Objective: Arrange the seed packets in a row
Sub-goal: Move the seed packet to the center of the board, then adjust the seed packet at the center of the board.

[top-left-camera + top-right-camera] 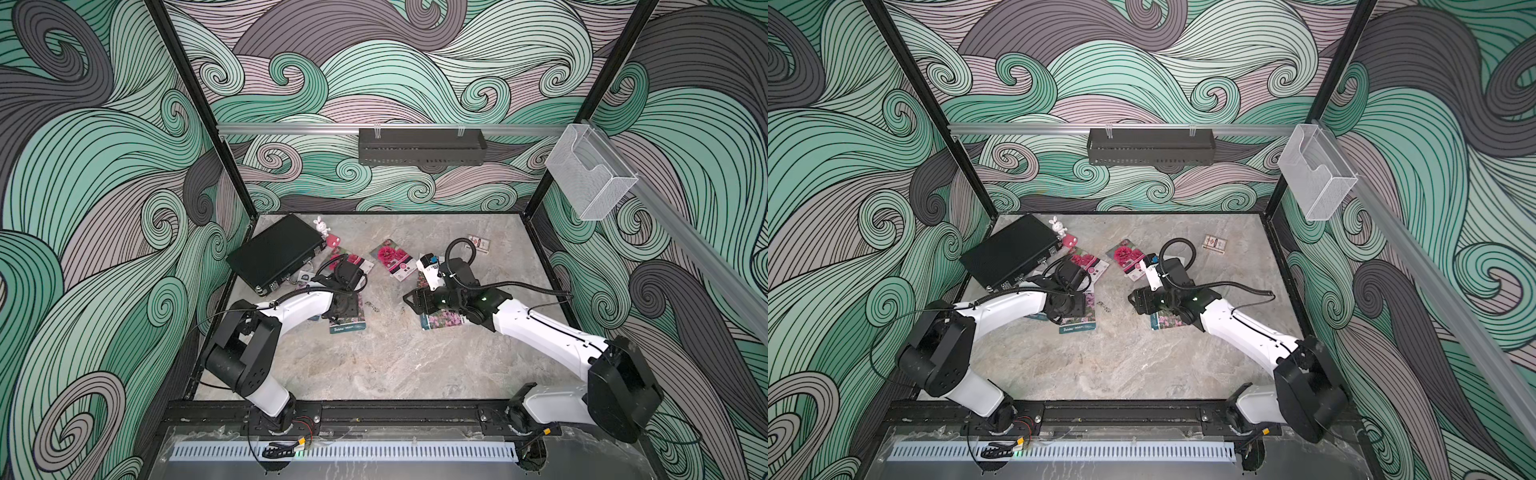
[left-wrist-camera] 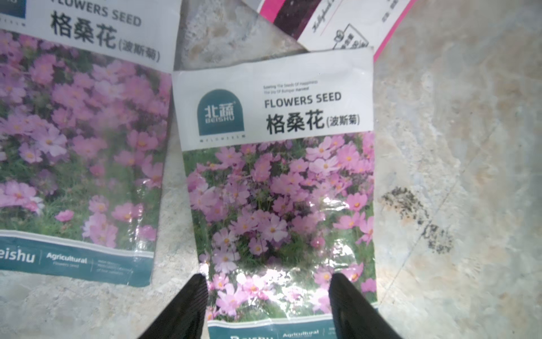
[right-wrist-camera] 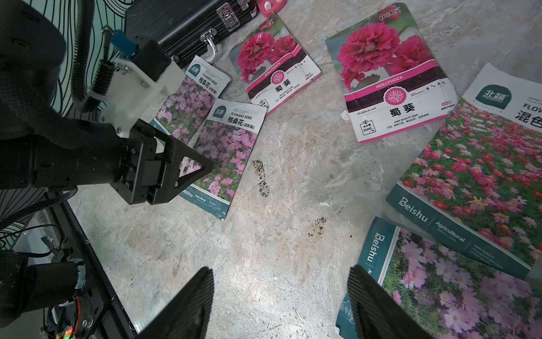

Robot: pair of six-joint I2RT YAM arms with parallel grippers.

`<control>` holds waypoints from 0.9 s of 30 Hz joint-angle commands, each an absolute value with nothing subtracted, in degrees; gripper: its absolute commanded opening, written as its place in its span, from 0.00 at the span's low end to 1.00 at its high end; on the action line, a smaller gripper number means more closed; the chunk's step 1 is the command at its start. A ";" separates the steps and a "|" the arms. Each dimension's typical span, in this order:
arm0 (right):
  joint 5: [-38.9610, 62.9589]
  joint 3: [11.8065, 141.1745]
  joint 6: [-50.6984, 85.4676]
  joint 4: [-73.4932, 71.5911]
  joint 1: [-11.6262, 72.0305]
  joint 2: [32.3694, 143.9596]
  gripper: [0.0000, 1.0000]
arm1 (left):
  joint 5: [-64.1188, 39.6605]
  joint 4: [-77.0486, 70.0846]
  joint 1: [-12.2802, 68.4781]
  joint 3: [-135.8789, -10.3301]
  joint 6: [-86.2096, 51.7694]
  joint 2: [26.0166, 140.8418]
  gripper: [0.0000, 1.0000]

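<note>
Several seed packets lie scattered on the marble table. My left gripper (image 2: 268, 281) is open and points down over a purple-pink packet (image 2: 278, 190), one finger at each side of its lower end. A second purple-pink packet (image 2: 76, 141) lies beside it. In the right wrist view, two magenta-bloom packets (image 3: 272, 61) (image 3: 390, 73) lie further back. A red-pink field packet (image 3: 484, 164) overlaps another purple-pink packet (image 3: 454, 287). My right gripper (image 3: 281, 273) is open over bare table, one finger at that packet's edge. In a top view it (image 1: 409, 299) faces the left arm.
A large black case (image 1: 274, 253) lies at the back left, with a white rabbit toy (image 1: 321, 226) and a red toy (image 1: 332, 241) beside it. A small red-and-white card box (image 1: 478, 243) sits at the back right. Dark specks (image 3: 262, 179) mark the table between the arms.
</note>
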State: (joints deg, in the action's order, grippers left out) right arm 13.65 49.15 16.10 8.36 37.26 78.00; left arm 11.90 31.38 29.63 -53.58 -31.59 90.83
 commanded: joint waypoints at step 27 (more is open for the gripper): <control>-7.52 57.15 9.23 -11.17 58.69 108.68 0.69 | -3.78 36.36 12.51 -49.01 -36.24 60.01 0.69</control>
